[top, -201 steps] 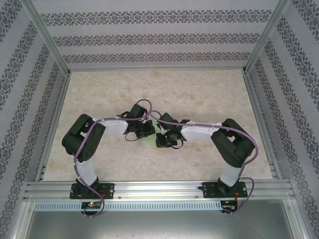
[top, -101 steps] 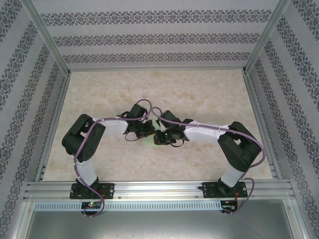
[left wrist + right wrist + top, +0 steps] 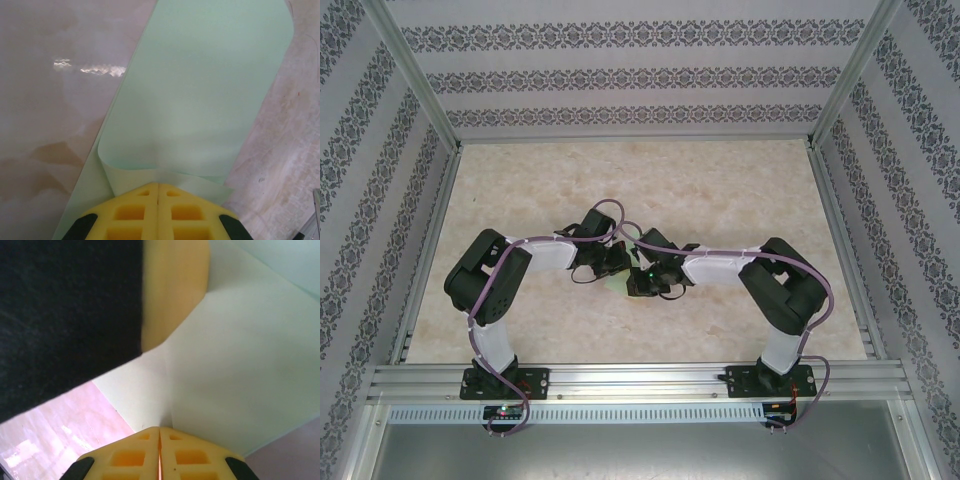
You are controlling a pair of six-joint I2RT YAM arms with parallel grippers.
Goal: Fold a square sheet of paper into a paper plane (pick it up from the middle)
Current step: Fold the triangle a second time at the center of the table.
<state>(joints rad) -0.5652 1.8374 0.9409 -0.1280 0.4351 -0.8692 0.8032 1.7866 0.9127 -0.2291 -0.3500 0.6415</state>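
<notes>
- Paper (image 3: 200, 90) is at the middle of the surface (image 3: 45, 125), between the two arms, curled over on itself in a soft loop rather than lying flat.
- Left claw (image 3: 158, 186) is pinched tight on one edge of it. The right claw (image 3: 160, 430) is clamped on it too, right beside the left one.
- Looks like an early fold to me: no sharp crease, no nose, no wings yet, so most of the plane is left to do.
</notes>
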